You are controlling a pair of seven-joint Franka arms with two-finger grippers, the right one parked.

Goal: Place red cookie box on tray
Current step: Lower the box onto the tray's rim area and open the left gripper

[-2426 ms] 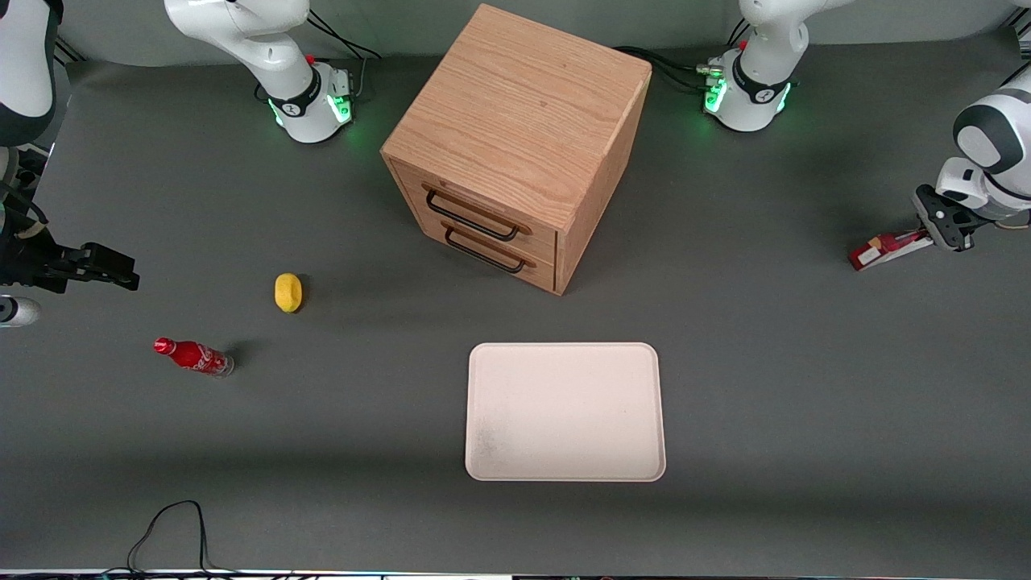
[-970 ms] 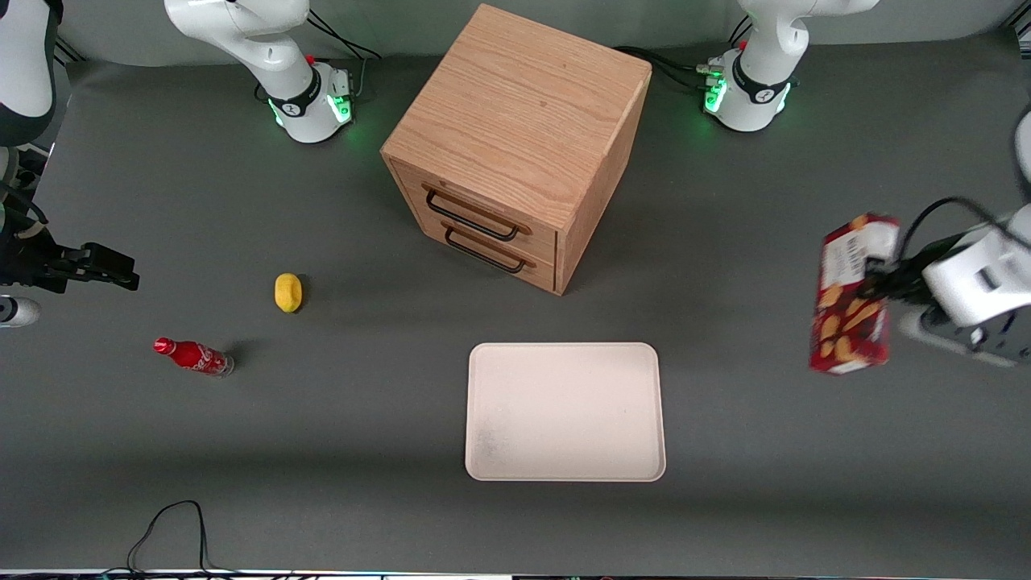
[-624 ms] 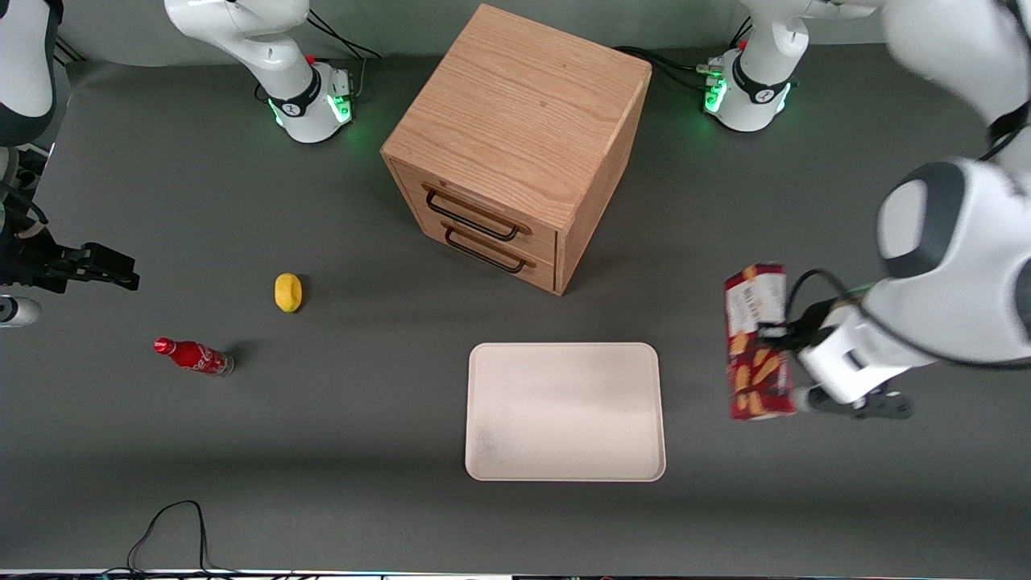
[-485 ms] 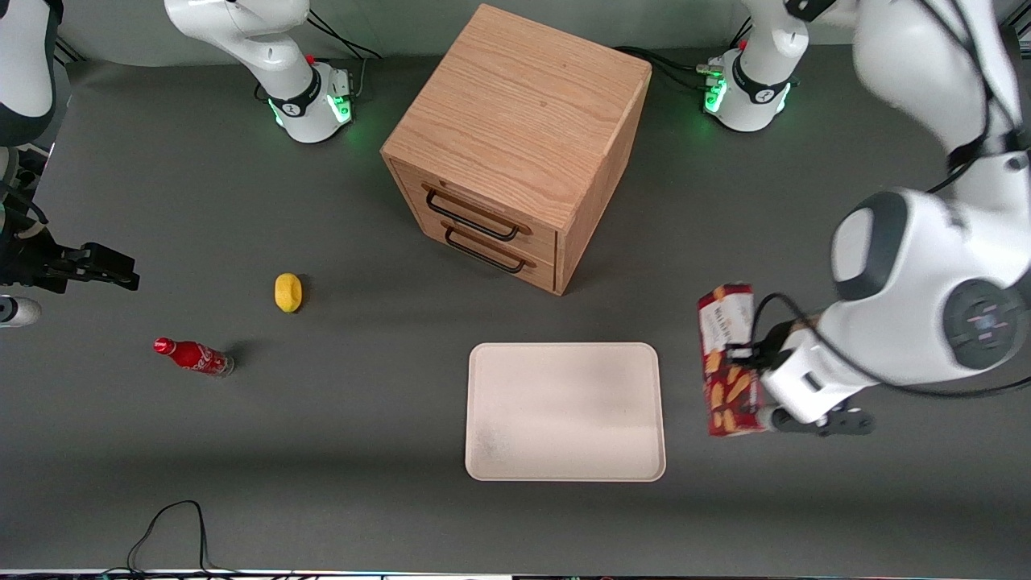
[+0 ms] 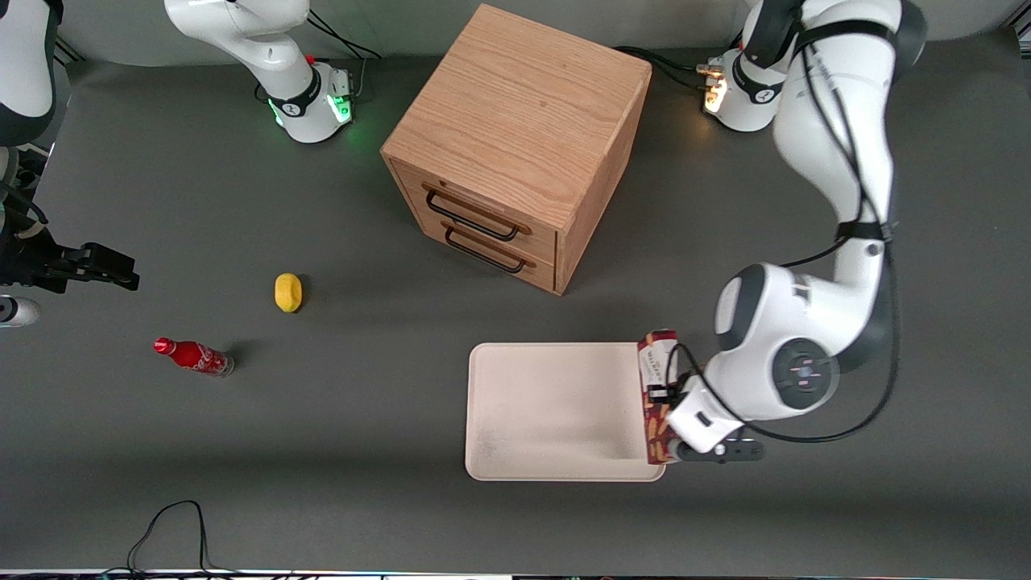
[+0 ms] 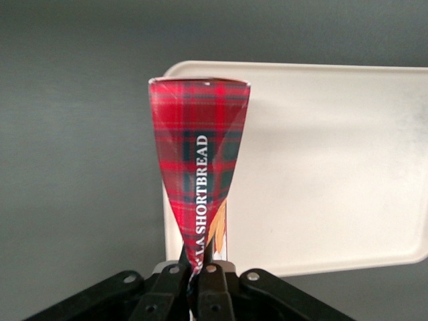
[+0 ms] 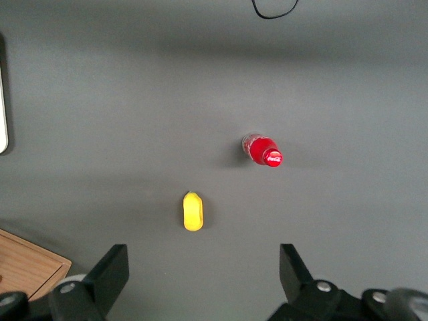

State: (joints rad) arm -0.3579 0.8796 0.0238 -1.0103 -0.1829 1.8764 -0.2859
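Note:
My gripper (image 5: 662, 396) (image 6: 198, 264) is shut on the red cookie box (image 5: 657, 385) (image 6: 199, 167), pinching its narrow edge. The box hangs on edge in the air above the rim of the cream-white tray (image 5: 556, 411) (image 6: 334, 167), at the tray's end toward the working arm. In the left wrist view the box's tartan side with white lettering faces the camera, over the tray's edge and the grey table. The tray holds nothing else.
A wooden two-drawer cabinet (image 5: 515, 145) stands farther from the front camera than the tray. A yellow lemon (image 5: 287, 292) and a small red soda bottle (image 5: 193, 356) lie toward the parked arm's end of the table. A black cable (image 5: 169, 532) loops at the table's near edge.
The gripper has lifted the box from the table at the working arm's end and carried it sideways and toward the front camera, until it hangs over the tray's rim.

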